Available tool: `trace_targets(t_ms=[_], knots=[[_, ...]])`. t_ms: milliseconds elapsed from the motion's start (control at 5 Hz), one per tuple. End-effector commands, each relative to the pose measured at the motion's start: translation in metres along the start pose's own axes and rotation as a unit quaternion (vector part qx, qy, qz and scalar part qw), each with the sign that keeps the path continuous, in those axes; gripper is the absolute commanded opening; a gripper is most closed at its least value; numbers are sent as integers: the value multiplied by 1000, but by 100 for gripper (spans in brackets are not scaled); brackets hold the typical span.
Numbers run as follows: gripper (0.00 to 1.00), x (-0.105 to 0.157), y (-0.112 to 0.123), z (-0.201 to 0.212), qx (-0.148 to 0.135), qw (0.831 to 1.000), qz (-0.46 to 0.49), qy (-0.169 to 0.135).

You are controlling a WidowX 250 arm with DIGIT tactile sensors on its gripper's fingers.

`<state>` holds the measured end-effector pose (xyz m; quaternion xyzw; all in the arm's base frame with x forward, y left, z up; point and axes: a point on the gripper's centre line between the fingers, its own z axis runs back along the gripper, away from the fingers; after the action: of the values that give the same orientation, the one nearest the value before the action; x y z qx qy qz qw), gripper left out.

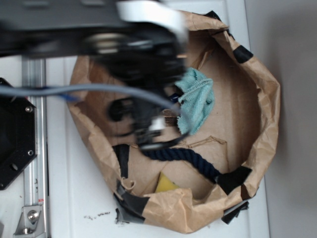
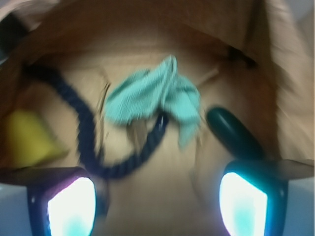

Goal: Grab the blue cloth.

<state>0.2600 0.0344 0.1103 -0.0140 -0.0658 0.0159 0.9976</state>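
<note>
The gripper [image 2: 157,196] hung wide open and empty; closing at frame centre risked snagging the navy rope [image 2: 83,137] beneath the blue cloth [image 2: 155,96].

A brown paper enclosure [image 1: 265,99] with crumpled walls, patched with black tape, sits on a white table [image 1: 74,198]. On its cardboard floor [image 1: 233,114] lies a dark navy twisted rope [image 1: 190,159], curving from the middle toward the near right corner. A yellow object [image 1: 166,184] rests near the near wall, close to the rope. In the wrist view, a dark green glossy oval object [image 2: 232,132] lies right of the rope's end [image 2: 160,124]. A silver rail [image 1: 34,163] runs along the table's left side.
</note>
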Motion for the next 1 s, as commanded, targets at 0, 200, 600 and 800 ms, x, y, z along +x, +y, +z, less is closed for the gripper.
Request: trace_targets(t_ms=[0,200,600,800], knots=[[100,53,-10,-52,10,999,-31,18],[83,49,-18,-62,4,998,-50,28],[0,37,-19,-51,0,999,-48,15],[0,36,-17,-49,6,999,-46,12]])
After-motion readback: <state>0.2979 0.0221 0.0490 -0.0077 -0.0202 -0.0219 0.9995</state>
